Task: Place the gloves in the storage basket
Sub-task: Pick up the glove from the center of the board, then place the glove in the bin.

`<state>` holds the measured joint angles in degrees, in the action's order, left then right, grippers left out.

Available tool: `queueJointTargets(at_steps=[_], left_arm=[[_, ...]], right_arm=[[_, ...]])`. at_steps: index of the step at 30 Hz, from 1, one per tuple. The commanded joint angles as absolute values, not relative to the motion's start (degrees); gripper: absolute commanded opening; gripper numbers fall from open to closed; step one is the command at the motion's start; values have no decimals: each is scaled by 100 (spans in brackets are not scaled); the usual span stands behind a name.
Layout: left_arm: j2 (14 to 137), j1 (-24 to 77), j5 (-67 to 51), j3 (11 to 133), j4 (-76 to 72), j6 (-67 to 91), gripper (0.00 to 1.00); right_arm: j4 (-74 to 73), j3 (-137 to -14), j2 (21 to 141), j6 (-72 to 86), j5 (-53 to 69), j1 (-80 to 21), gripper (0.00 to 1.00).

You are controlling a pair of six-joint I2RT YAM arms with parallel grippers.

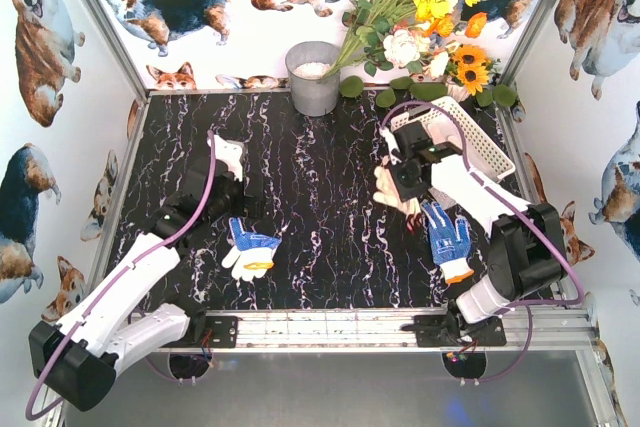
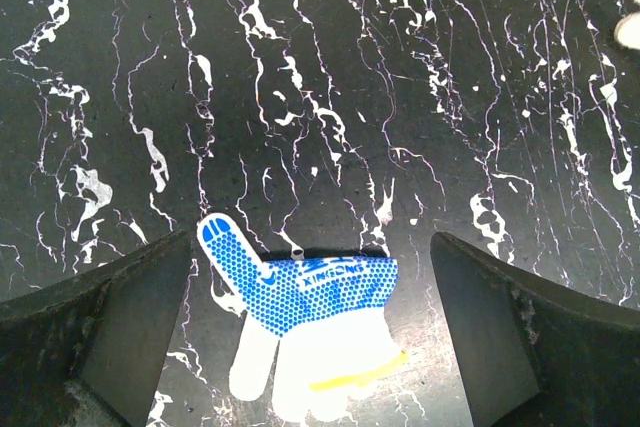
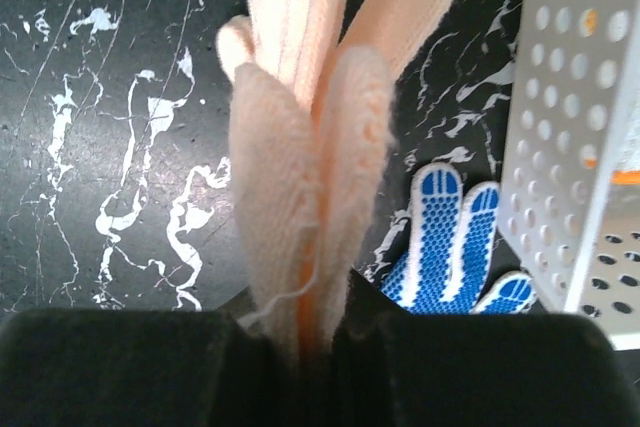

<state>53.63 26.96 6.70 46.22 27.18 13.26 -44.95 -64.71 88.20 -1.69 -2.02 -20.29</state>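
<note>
A blue-dotted white glove [image 1: 250, 247] with a yellow band lies flat on the black marble table. My left gripper [image 1: 240, 205] hovers above it, open wide; in the left wrist view that glove [image 2: 310, 327] lies between the spread jaws of the gripper [image 2: 310, 239] without touching them. My right gripper [image 1: 398, 187] is shut on a cream glove [image 3: 300, 177], which hangs folded from the jaws of the gripper [image 3: 310, 319] above the table. Another blue-dotted glove [image 1: 447, 235] with an orange cuff lies under the right arm. The white storage basket [image 1: 470, 147] stands just right of the held glove.
A grey metal bucket [image 1: 313, 77] stands at the back centre with a bunch of flowers [image 1: 420, 7] beside it. In the right wrist view the basket wall [image 3: 580, 127] is close, with something orange showing through its holes.
</note>
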Motion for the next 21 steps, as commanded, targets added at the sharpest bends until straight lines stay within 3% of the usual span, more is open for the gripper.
queueJointTargets(at_steps=[1, 21], left_arm=[[5480, 2602, 679, 4571, 2575, 1362, 100], [5815, 2602, 633, 4573, 2575, 1353, 100]], right_arm=[[-4394, -6900, 8609, -584, -23, -1774, 0], [-4304, -8049, 9278, -1266, 898, -425, 0]])
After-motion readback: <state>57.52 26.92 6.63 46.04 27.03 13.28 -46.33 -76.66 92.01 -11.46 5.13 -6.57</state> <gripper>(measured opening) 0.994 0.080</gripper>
